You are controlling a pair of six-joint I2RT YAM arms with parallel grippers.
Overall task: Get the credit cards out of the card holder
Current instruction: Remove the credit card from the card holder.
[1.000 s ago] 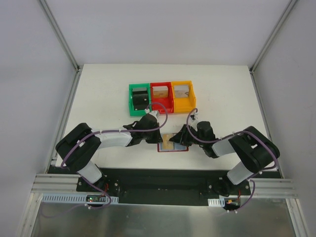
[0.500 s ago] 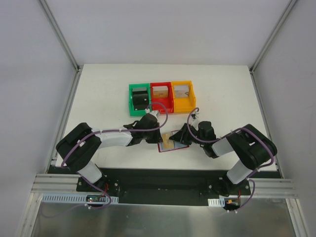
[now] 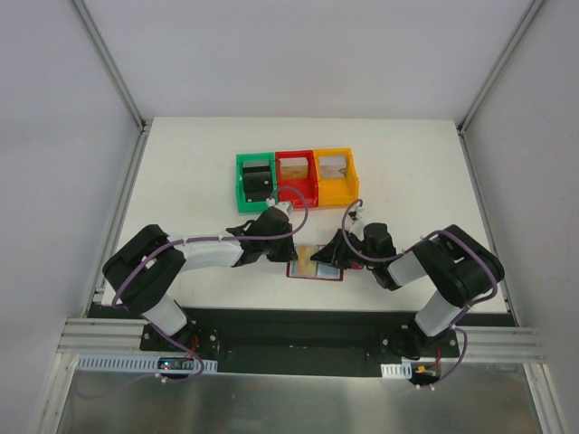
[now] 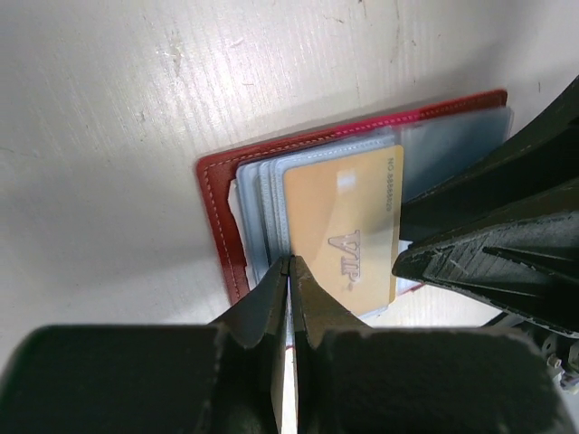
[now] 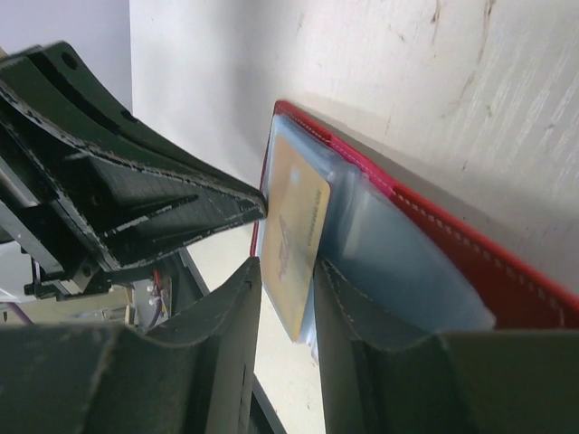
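The card holder [image 3: 318, 268] lies open on the table, dark red with grey-blue sleeves [image 4: 258, 203]. A gold credit card [image 4: 348, 226] marked VIP sticks partly out of a sleeve, tilted up at its free end [image 5: 294, 237]. My left gripper [image 4: 289, 263] is shut, with its tips pressed on the sleeves at the card's left edge. From the opposite side my right gripper [image 5: 286, 282] straddles the card's free end, with a gap still showing between one finger [image 5: 242, 289] and the card. Any other credit cards are hidden in the sleeves.
Three joined bins stand behind the wallet: green [image 3: 243, 183] with a black block, red [image 3: 296, 192], yellow [image 3: 352, 180]. The two grippers [image 3: 294, 251] [image 3: 327, 257] nearly meet over the wallet. The table's near edge runs just in front.
The right gripper has slid left over the wallet and its jaws have narrowed round the gold card. The left gripper has stayed shut on the wallet.
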